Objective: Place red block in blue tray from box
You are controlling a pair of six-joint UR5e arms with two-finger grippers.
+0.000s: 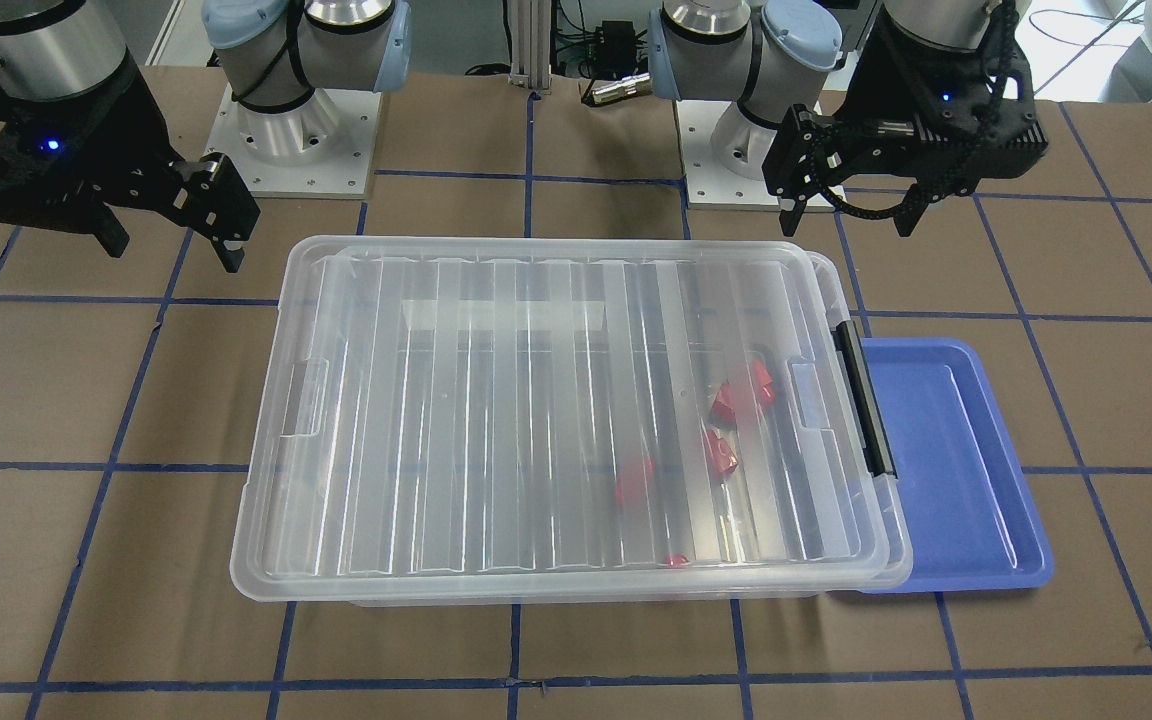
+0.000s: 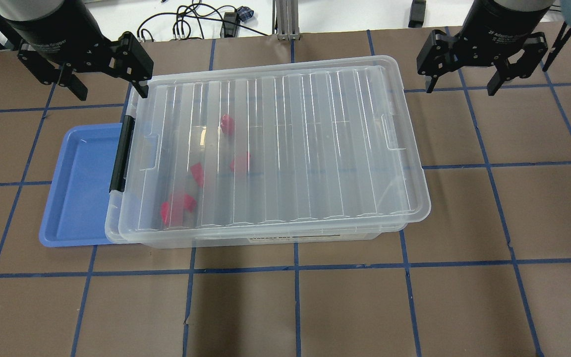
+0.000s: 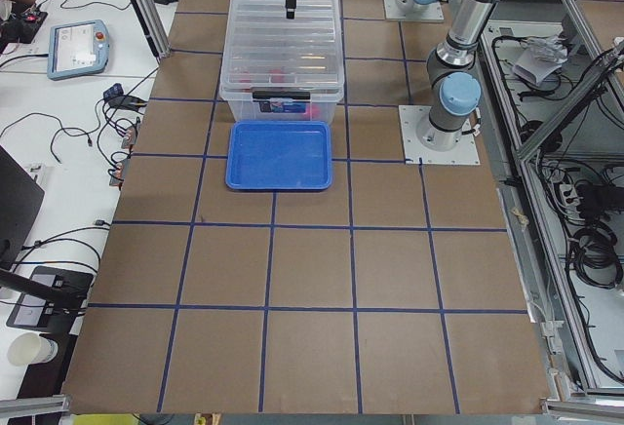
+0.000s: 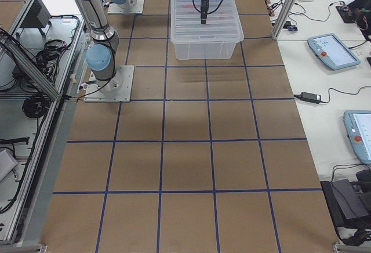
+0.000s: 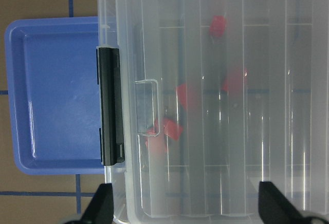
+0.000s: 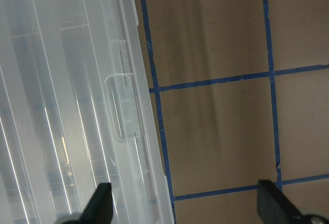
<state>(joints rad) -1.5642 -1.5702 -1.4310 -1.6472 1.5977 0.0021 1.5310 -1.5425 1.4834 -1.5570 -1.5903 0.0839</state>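
Observation:
The box is a clear bin with its ribbed lid on and a black latch handle on the end by the blue tray. The tray lies empty, its edge tucked under that end; it also shows in the left wrist view. Several red pieces show blurred through the lid. A small squarish one, the red block, lies apart from a red cluster. My left gripper is open and empty above the box's latch-end corner. My right gripper is open and empty beyond the other end.
The box also shows in the front view with the tray at its right. Brown table paper with blue tape lines surrounds them. The arm bases stand at the robot's side of the table.

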